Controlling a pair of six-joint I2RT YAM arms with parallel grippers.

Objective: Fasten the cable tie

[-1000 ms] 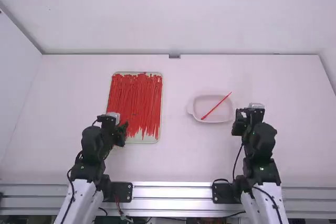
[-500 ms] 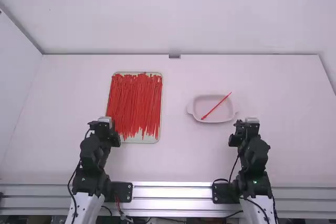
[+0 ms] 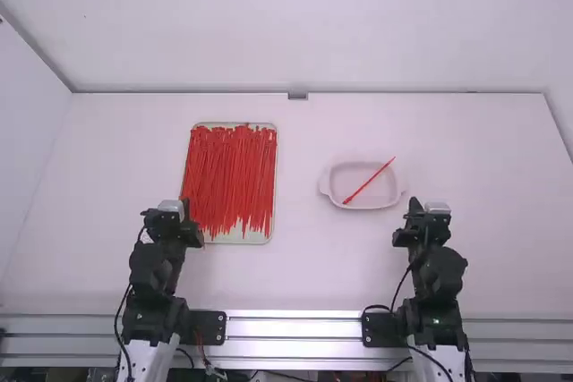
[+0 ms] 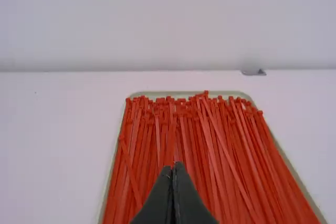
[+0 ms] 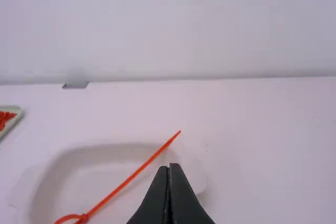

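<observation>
Cable tie lies in the white dish on the right half of the table. Its long axis runs diagonally, with the small looped end low in the dish on the near-left. The straight tail points far-right, and its tip sticks out over the dish rim.

Right gripper: jaws fully closed, fingers pressed flat together, nothing held. In the high view it sits just on the near side of the dish, slightly right of it. It is not on the tie, which passes just beside the tips in the right wrist view.

Left gripper: jaws likewise closed tight and empty. It is at the near-left corner of the tray. The tips point along the pile of loose red ties, which lie roughly parallel, near to far. The tips do not touch the pile.

Tray and dish are well apart, side by side mid-table.
</observation>
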